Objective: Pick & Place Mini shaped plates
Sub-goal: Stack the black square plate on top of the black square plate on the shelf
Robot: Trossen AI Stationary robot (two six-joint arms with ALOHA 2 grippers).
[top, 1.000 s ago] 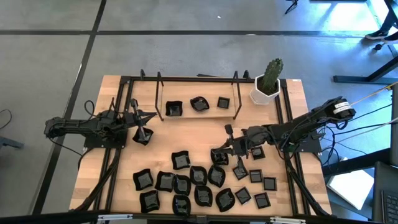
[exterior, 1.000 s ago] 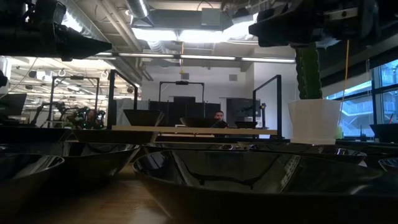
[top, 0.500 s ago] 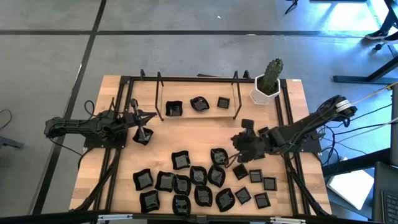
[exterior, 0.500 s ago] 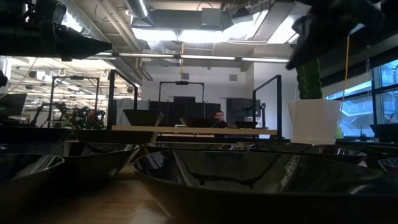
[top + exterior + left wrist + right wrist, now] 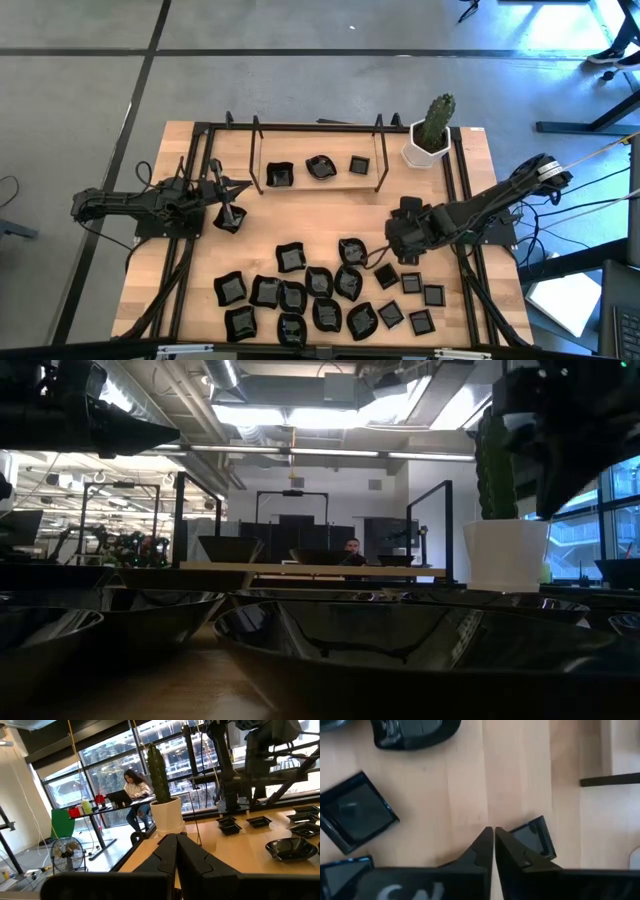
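Many small glossy black mini shaped plates [image 5: 318, 292] lie flat on the near half of the wooden table, with small square ones [image 5: 411, 283] toward the right. Three more [image 5: 318, 167] sit on a raised board at the back. My right gripper [image 5: 402, 238] hangs above the square plates, pointing steeply down and shut, with nothing between its fingers [image 5: 494, 834]; one square plate [image 5: 532, 837] lies on the table below it. My left gripper [image 5: 228, 205] waits at the table's left, shut [image 5: 176, 842] and held about level.
A white pot with a green cactus [image 5: 430, 140] stands at the back right. A black metal frame [image 5: 380, 150] holds the raised board, and its rails [image 5: 470, 290] run along both sides. Bare wood [image 5: 470, 785] shows between the plates below my right gripper.
My right gripper has drawn back toward the table's right edge, from over the plates near the middle. It has tipped from about level to pointing steeply down and has rolled. The plates have stayed where they lay.
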